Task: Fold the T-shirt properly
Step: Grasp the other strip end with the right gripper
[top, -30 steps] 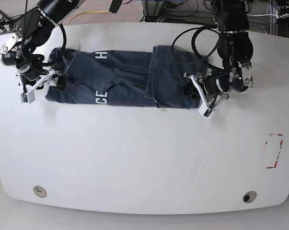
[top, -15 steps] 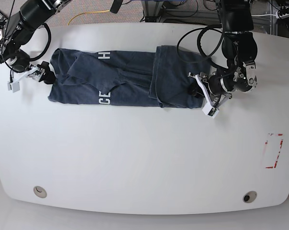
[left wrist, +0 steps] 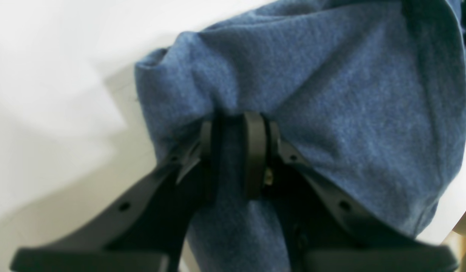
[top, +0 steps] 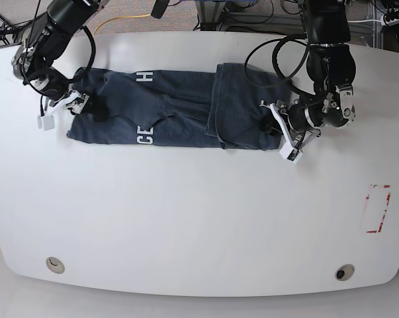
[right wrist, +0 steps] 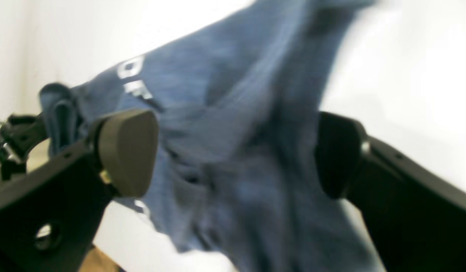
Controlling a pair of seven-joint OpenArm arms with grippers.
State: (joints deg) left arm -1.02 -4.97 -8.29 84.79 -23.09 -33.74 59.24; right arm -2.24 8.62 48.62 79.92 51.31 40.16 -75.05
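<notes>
Nearest the base camera, bare white table (top: 186,225), with a red-and-white marker (top: 378,209) near its right edge and two small round fittings (top: 54,264) close to the front rim. Farther back, the T-shirt (top: 179,109) lying flat across the tabletop, folded into a long dark blue band with white letters showing toward its left half and a doubled flap over its right half. At the band's right end, the left gripper (top: 276,127), pinched tight on the hem; in the left wrist view, dark fingers (left wrist: 253,151) drawn nearly together with a fold of blue cloth (left wrist: 331,94) squeezed between them, white surface off to the left. At the band's left end, the right gripper (top: 80,109), spread wide over the fabric edge; in the right wrist view, two dark pads (right wrist: 127,149) set far apart with blurred blue cloth (right wrist: 233,151) and white lettering lying between them, neither pad clearly pressing it. Beyond the table, cables (top: 120,20) on the floor.
</notes>
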